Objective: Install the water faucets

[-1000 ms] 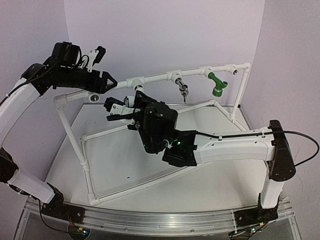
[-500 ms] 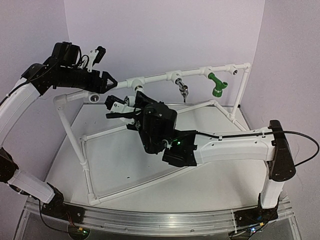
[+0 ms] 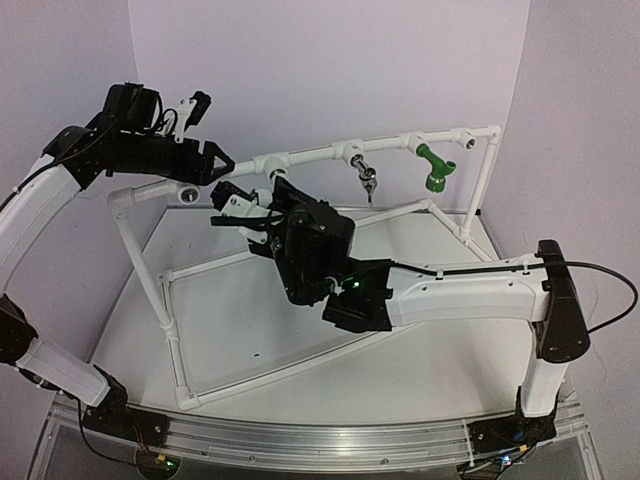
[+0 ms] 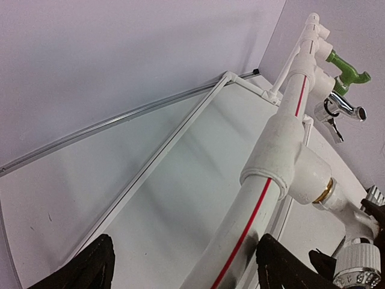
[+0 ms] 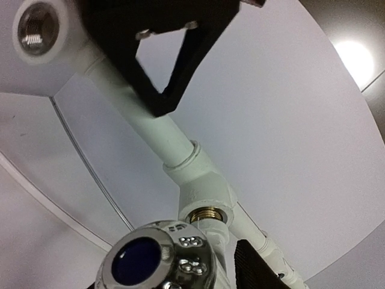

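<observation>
Three faucets hang under the top rail (image 3: 312, 154) of the white pipe frame (image 3: 168, 322), toward the table's (image 3: 430, 375) far edge. Leftmost is the white faucet (image 5: 157, 260), a stubby white body with a knurled chrome knob and a blue cap. Its stem sits at the mouth of the brass-threaded socket (image 5: 207, 215) in the rail's second tee from the left. The chrome faucet (image 3: 368, 178) hangs from the middle tee, and the green faucet (image 3: 434, 168) juts out near the rail's right corner. The left arm arcs up from the near left corner. The left gripper (image 3: 212, 166) is wide open astride the rail's left end, clamping nothing. The right arm stretches leftward across the table, wrist turned upward. The right gripper (image 3: 232, 206) sits about the white faucet, one ribbed pad (image 5: 255, 271) just beside its body. Whether it grips cannot be told.
</observation>
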Controlling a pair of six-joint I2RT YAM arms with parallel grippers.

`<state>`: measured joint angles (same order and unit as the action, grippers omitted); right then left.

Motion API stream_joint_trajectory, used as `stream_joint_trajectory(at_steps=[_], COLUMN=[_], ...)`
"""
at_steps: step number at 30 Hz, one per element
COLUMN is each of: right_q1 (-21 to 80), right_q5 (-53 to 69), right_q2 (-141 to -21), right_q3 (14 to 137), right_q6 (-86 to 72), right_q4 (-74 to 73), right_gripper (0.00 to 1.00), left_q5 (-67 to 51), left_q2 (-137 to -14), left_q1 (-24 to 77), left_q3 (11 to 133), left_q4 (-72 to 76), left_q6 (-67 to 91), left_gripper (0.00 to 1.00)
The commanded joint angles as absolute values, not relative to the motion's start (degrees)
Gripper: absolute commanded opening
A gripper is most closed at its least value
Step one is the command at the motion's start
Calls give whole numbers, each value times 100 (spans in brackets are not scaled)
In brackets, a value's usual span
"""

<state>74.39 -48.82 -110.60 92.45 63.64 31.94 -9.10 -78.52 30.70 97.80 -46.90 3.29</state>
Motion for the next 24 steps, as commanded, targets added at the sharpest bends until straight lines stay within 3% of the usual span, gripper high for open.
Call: stream_joint_trajectory(at_steps=[1, 6, 10, 24], right_q1=[7409, 7411, 7410, 7416], right_q5=[-4583, -3916, -3358, -2968], right_q2=[-10999, -10655, -10405, -9817], right_q3=[8888, 8248, 7866, 7297], right_q6=[4378, 4857, 5053, 5072], right_q4=[4896, 4878, 4440, 3688], right_gripper=[62, 80, 88, 98], left_q5=[-941, -982, -1014, -996], left_q2=[-7966, -8039, -8113, -8201], left_q1=[3019, 2982, 2964, 2909], left_q3=[9925, 10001, 10071, 10223], left_q4=[-4821, -4851, -4869, -4948], left_q6=[341, 310, 286, 276], left_gripper=[81, 80, 80, 86])
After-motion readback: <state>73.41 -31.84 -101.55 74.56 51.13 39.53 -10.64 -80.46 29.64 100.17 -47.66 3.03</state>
